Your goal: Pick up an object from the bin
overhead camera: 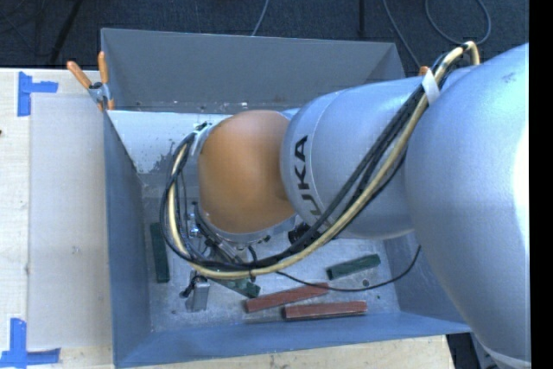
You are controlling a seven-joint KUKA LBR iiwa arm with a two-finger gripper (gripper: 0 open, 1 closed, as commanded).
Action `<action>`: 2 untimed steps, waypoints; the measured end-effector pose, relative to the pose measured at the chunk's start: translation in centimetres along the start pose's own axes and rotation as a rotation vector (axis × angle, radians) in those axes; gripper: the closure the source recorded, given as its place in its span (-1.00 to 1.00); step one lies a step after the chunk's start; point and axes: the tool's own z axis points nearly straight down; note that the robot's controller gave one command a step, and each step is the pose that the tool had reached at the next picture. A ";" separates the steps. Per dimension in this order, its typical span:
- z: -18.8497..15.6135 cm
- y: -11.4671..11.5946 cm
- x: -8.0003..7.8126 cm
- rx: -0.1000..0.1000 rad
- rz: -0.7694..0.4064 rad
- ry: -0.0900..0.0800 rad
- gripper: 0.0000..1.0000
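My gripper [220, 257] reaches down under the orange wrist cover into the bin's front left part, with cables looped around it. Just below it a small grey metal piece [198, 295] lies on the floor; whether the gripper touches it I cannot tell. A dark green stick [160, 253] lies lengthwise to the gripper's left, near the left wall. Right of the gripper, close to the front wall, a reddish-brown stick [285, 298] lies slanted, with a second one [325, 310] just beyond it.
A dark green flat block [352, 267] lies further right on the floor. The arm and its orange cover hide much of the middle and right of the bin. The bin's sloped walls stand close on the left and front.
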 end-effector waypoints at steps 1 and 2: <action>7.9 -6.3 -1.3 0.002 0.151 -0.002 -1.00; 7.6 -6.0 -1.4 -0.003 0.152 -0.006 1.00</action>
